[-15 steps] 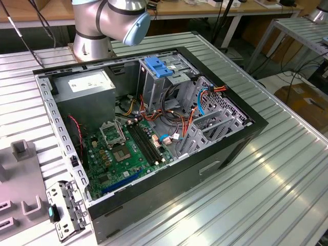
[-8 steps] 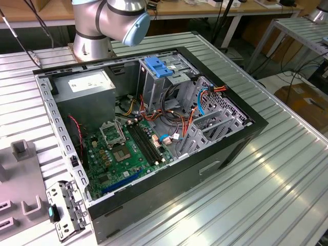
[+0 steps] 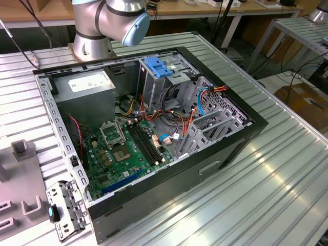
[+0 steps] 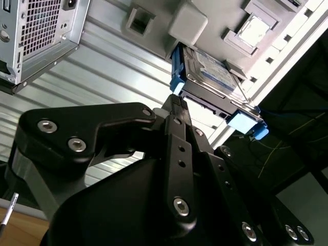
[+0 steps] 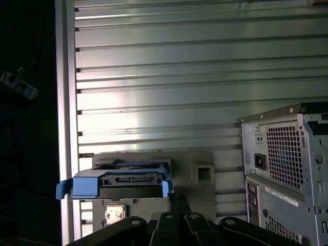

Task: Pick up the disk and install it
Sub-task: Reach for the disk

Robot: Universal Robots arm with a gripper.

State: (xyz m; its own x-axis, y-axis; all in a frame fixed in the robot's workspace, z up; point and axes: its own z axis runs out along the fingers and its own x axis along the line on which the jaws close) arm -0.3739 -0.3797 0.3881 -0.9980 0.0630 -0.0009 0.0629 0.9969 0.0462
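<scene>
Hand (image 5: 178, 199): closed, empty, poised just short of your disk.
Disk (image 5: 119, 179): straight ahead in its grey fixture (image 5: 202, 171) on the desk (image 5: 179, 61), connector edge toward your hand, blue rails (image 5: 84, 184) flanking.

On my feed I had a ribbed aluminium table (image 3: 277, 174) catching bright streaks of overhead light, and a second table (image 3: 302, 31) of the same make stood apart at the exterior view's right. Behind them ran wooden benches (image 3: 179, 9) on white legs, with black cables (image 3: 221, 23) hanging from their edge toward a pale floor (image 3: 274, 82), where a brown cardboard box (image 3: 306, 102) lay. In the first wrist view the floor past the table's edge was dark, and a power strip (image 5: 18, 84) lay on it.
</scene>
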